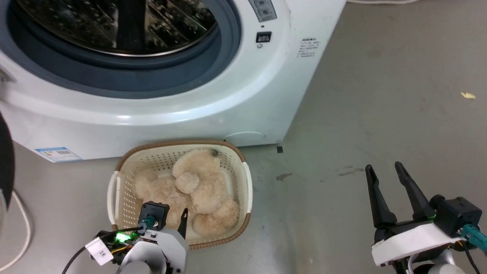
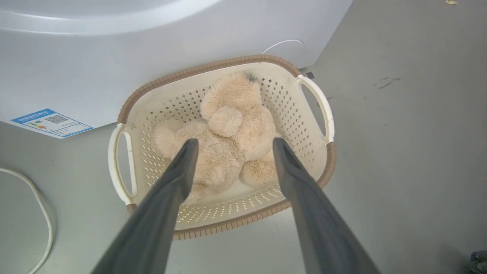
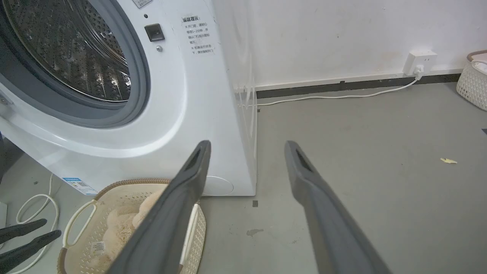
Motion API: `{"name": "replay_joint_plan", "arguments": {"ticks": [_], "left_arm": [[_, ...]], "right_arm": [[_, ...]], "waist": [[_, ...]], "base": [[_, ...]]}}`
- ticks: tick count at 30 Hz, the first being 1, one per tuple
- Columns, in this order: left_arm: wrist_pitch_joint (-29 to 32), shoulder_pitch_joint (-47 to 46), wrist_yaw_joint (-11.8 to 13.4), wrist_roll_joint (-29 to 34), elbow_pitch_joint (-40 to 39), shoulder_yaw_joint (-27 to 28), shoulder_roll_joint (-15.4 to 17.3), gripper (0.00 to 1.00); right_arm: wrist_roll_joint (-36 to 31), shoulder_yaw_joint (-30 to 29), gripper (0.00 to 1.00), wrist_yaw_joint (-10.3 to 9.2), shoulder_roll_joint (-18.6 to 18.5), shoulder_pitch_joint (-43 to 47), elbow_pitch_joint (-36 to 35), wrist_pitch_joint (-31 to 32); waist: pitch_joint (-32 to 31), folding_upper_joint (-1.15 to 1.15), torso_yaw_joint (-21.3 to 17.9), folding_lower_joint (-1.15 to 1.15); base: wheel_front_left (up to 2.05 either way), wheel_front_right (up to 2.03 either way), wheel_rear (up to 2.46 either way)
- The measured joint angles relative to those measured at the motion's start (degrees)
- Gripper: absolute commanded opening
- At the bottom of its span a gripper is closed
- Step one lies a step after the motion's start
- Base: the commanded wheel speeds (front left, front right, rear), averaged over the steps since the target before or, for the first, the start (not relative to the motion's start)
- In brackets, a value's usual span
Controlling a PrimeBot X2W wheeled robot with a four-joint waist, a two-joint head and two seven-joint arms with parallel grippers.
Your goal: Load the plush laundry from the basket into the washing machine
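Note:
The beige teddy bear (image 1: 198,186) lies curled in the cream basket (image 1: 179,144), which stands on the floor against the white washing machine (image 1: 228,95). Its steel drum (image 1: 114,23) is open to view inside the grey seal (image 1: 213,64). My left gripper (image 1: 175,217) hangs open just above the basket's near side; in the left wrist view its fingers (image 2: 179,171) frame the bear (image 2: 232,125) without touching it. Off to the right, over bare floor, my right gripper (image 1: 383,166) stands open and empty. The right wrist view looks past the gripper (image 3: 248,144) at the washer's corner (image 3: 182,114).
A white cable (image 1: 23,228) loops on the floor left of the basket. A dark door edge (image 1: 5,160) shows at far left. Another cable runs to a wall socket (image 3: 418,61). A second white basket (image 3: 473,76) stands far right. A yellow scrap (image 1: 467,95) lies on the floor.

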Motion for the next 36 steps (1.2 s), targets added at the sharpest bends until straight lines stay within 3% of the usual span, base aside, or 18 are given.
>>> {"name": "replay_joint_plan", "arguments": {"ticks": [24,36], "left_arm": [[-0.01,-14.87,0.08,-1.53,15.61,-3.86,6.08,1.0],[0.67,-23.59,1.4,-0.52,22.64,-8.09,8.55,1.0]], "right_arm": [[6.49,1.4,1.0,0.0,0.0,-3.65,-0.18,-2.69],[11.38,4.15,1.0,0.0,0.0,-6.24,-0.03,-4.25]], "waist": [[12.69,0.0,-5.21,0.0],[19.79,0.0,-8.67,0.0]], "base": [[0.0,0.0,0.0],[0.0,0.0,0.0]]}}
